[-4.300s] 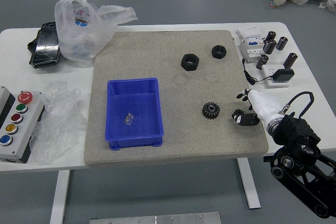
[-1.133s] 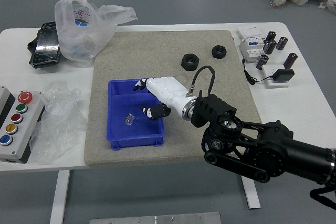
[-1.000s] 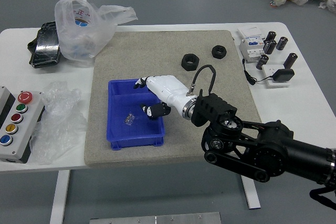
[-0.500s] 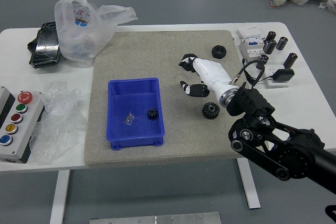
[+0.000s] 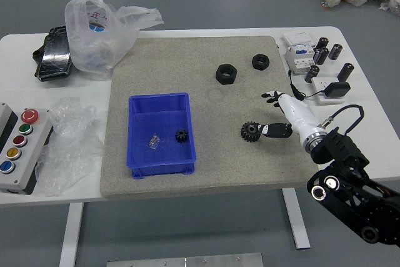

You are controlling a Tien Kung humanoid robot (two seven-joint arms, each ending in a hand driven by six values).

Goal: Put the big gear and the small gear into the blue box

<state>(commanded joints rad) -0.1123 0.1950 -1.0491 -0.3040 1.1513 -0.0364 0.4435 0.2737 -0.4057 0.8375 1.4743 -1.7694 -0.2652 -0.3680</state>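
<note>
With the robot hand [image 5: 299,114] open and empty, hovers right beside the big gear [image 5: 250,132] on the grey mat [image 5: 169,64], probably to grip it by its edge and set it near the small gear [image 5: 181,136] in the blue box [image 5: 162,170].

light: bright, even | glare: pale sheen on my right hand [image 5: 300,115], glints on my arm [image 5: 356,199] and the bag [image 5: 94,37] | shadows: soft, faint | focus: I see the table [image 5: 359,129] crisply
</note>
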